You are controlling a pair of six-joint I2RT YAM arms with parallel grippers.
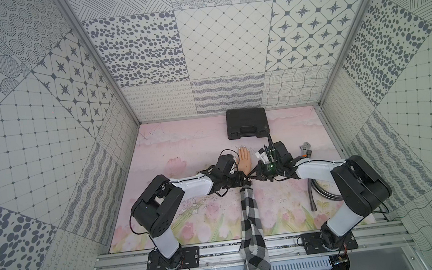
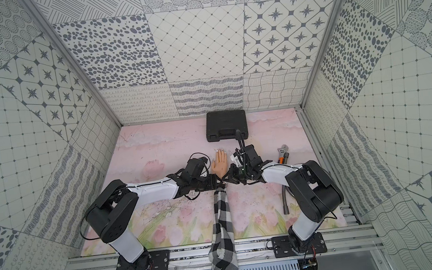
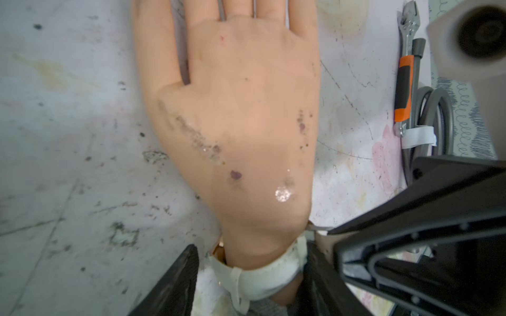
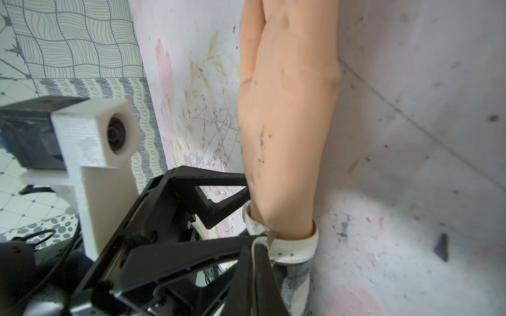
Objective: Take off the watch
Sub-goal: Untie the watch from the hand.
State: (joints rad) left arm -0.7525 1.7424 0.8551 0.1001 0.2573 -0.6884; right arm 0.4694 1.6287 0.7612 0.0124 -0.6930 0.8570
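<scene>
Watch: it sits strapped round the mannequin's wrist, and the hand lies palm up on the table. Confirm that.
Not quite. The watch does sit strapped round the wrist, but the mannequin hand lies palm down on the table, not palm up. The left wrist view shows its back and knuckles facing upward.
</scene>
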